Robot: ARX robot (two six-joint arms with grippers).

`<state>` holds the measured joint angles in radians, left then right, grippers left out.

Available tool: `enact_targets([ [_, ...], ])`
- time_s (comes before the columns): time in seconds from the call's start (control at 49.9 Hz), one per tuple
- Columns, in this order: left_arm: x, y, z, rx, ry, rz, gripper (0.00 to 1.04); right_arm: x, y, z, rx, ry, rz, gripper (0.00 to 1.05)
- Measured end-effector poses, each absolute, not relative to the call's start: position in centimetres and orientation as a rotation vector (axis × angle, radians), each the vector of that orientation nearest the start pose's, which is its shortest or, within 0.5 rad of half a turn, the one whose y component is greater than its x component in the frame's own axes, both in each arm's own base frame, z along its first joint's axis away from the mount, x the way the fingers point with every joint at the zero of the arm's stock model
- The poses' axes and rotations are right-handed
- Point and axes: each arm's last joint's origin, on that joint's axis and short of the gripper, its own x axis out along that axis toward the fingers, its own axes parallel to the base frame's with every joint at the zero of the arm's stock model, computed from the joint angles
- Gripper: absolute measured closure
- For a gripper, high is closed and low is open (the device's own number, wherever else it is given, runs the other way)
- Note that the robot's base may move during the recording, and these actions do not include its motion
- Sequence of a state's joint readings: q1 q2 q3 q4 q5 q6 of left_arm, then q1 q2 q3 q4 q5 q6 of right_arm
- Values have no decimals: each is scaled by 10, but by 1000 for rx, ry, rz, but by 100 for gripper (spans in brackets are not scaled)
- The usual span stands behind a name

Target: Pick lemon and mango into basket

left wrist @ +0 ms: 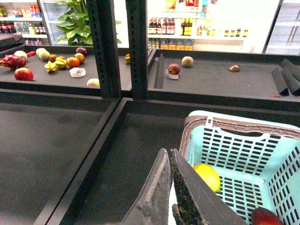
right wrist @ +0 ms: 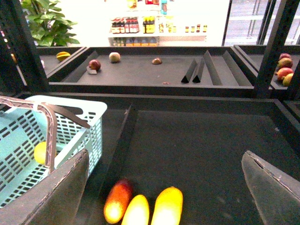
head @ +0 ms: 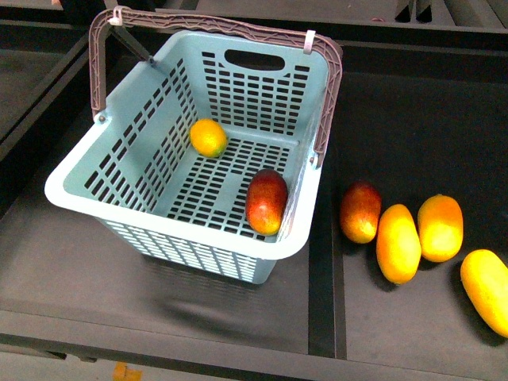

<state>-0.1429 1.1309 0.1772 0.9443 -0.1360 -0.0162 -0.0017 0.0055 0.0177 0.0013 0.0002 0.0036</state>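
Dark shelf tray holds one red mango. Three yellow-orange mangoes lie beside it.

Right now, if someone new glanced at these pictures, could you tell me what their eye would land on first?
Most striking is the light aqua-blue slotted plastic basket with its brownish-mauve handle, at the front view's centre-left. Inside it, the small oval yellow lemon lies toward the back and the plump dark red mango against its right wall. To the basket's right, on the dark shelf, a red mango and three long yellow-orange mangoes lie in a row.
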Motion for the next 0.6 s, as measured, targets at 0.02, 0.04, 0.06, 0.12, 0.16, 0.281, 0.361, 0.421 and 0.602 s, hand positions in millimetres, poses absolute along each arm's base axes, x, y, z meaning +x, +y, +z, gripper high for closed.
enact_targets([
  [0.02,191,-23,176,-15,9,-8,102,97,0,169,4,-14,-2,9],
  [0.04,189,-22,176,-14,9,-8,102,97,0,169,3,-14,-2,9],
  [0.06,187,-21,175,-14,9,-8,102,97,0,169,3,-14,-2,9],
  [0.12,181,-18,174,-14,10,-8,102,97,0,169,4,-14,-2,9],
  [0.16,177,-16,171,-14,7,-6,102,97,0,169,4,-14,-2,9],
  [0.281,166,-12,162,-13,16,-1,102,97,0,169,4,-14,-2,9],
  [0.361,159,-3,163,-11,17,-14,102,97,0,169,4,-14,-2,9],
  [0.421,153,-1,165,-12,6,0,102,97,0,169,4,-14,-2,9],
  [0.602,142,-1,165,-11,7,-4,102,97,0,169,4,-14,-2,9],
])
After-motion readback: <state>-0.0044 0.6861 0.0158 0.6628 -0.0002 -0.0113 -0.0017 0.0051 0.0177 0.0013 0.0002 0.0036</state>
